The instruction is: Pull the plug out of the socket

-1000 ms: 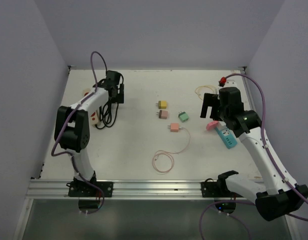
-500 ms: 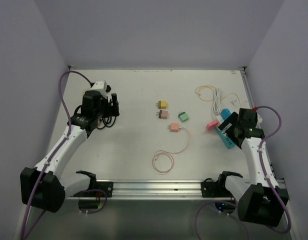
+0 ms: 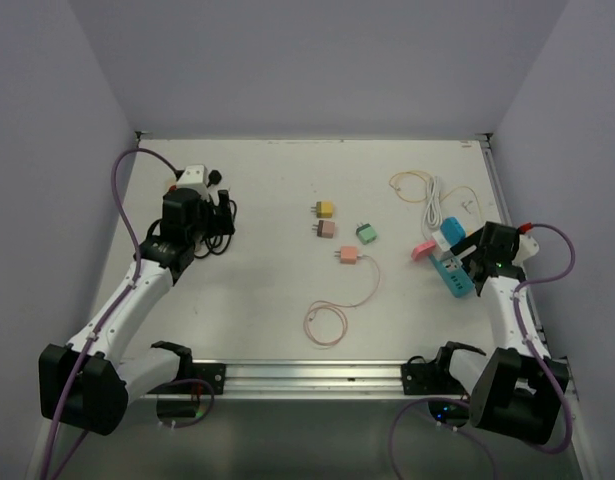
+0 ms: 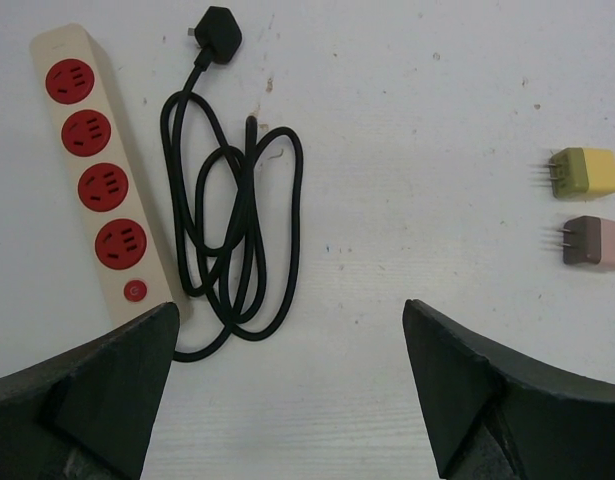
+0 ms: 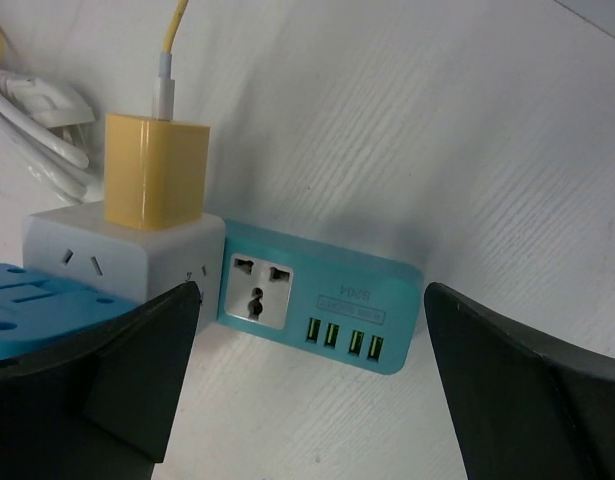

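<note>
Yellow plug (image 5: 157,170) sits seated in the top face of the white socket cube (image 5: 122,255), far right of the tabletop (image 5: 487,150), with its yellow cable (image 5: 171,40) running up and away. The cube butts against a teal strip (image 5: 317,300), and I can't tell whether the two are joined. Main risk as I judge it: nothing pins the cube, so a pull may drag or lift cube and strip together rather than free the plug. Second risk: closing on the thin cable instead of the plug body, which could slip or strain the lead. The plug is also off to the left of my finger line, so closing from here would likely catch the teal strip or cube corner. A white cord (image 5: 37,115) beside the cube could snag. My right gripper (image 5: 309,292) is spread wide, holding nothing and touching nothing that I can see. My left gripper (image 4: 289,310) is equally wide and unloaded, well apart across the tabletop, hovering above a red-socket strip (image 4: 87,165) and coiled black cable (image 4: 232,230).
</note>
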### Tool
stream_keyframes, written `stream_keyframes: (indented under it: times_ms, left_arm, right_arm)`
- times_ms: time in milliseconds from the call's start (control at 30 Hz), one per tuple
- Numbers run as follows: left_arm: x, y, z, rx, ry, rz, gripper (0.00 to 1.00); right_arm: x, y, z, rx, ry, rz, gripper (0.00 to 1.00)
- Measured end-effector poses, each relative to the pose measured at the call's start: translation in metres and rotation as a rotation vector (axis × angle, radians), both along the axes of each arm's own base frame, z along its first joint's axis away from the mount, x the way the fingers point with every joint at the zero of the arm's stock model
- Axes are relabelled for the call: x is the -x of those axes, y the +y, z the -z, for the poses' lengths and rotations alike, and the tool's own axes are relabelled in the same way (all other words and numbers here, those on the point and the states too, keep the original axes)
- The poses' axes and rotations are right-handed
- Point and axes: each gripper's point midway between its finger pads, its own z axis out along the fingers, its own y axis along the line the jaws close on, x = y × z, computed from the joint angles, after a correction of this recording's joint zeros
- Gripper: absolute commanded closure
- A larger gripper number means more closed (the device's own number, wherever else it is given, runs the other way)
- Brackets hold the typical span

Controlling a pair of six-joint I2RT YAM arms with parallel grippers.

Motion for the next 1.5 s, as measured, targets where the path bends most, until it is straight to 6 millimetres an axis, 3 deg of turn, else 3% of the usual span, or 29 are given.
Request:
stream_keyframes:
  times_ms: [200, 433, 567, 767, 1033, 1100, 1333, 1500]
  left_arm:
    - [0.0, 0.0, -0.002, -0.008, -0.007, -0.004, 0.04]
    - [0.0, 0.0, -0.002, -0.009, -0.009, -0.003, 0.04]
    - [0.0, 0.0, -0.003, -0.009, -0.01, -0.003, 0.04]
    - [-0.001, -0.001, -0.004, -0.008, -0.017, -0.002, 0.04]
    - [-0.002, -0.001, -0.005, -0.007, -0.022, -0.002, 0.05]
    - [-0.002, -0.001, -0.005, -0.007, -0.022, -0.003, 0.05]
    - [-0.002, -0.001, -0.004, -0.008, -0.02, -0.002, 0.05]
    - [-0.002, -0.001, -0.003, -0.009, -0.017, -0.002, 0.05]
  right_arm:
    - [-0.004, 0.009, 0.028, -0.047, 0.007, -0.034, 0.01]
    - [-0.032, 0.028, 0.022, -0.115, -0.123, -0.155, 0.05]
    - [-0.044, 0.054, 0.019, -0.155, -0.177, -0.26, 0.06]
    - [-0.045, 0.118, 0.019, -0.206, -0.182, -0.468, 0.06]
    - [-0.039, 0.163, 0.018, -0.189, -0.107, -0.639, 0.07]
    - [-0.036, 0.163, 0.016, -0.152, -0.075, -0.658, 0.07]
    - [-0.026, 0.123, 0.017, 0.04, 0.035, -0.583, 0.07]
    - [-0.022, 0.116, 0.026, 0.072, 0.102, -0.582, 0.07]
